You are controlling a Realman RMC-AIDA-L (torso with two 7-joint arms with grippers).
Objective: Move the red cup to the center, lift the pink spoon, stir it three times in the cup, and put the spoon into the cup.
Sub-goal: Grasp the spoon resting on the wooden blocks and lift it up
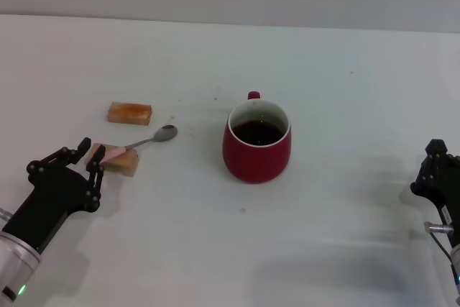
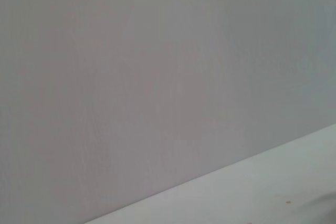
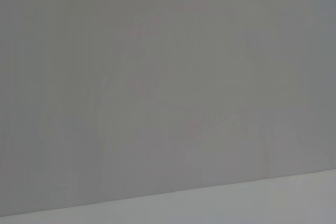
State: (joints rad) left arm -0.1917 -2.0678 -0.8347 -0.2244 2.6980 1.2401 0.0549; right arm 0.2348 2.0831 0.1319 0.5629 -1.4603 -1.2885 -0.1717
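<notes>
The red cup (image 1: 256, 143) stands near the middle of the white table, its small handle turned to the far side and its inside dark. Left of it lies the pink spoon (image 1: 141, 142), its silver bowl toward the cup and its pale pink handle resting on a tan block (image 1: 115, 159). My left gripper (image 1: 87, 157) is open at the table's left, its fingertips just beside the spoon's handle end and that block. My right gripper (image 1: 435, 168) sits at the right edge, far from the cup. Both wrist views show only grey wall and a strip of table.
A second tan block (image 1: 130, 113) lies behind the spoon, further back on the left. The white table (image 1: 338, 228) stretches wide in front of and to the right of the cup.
</notes>
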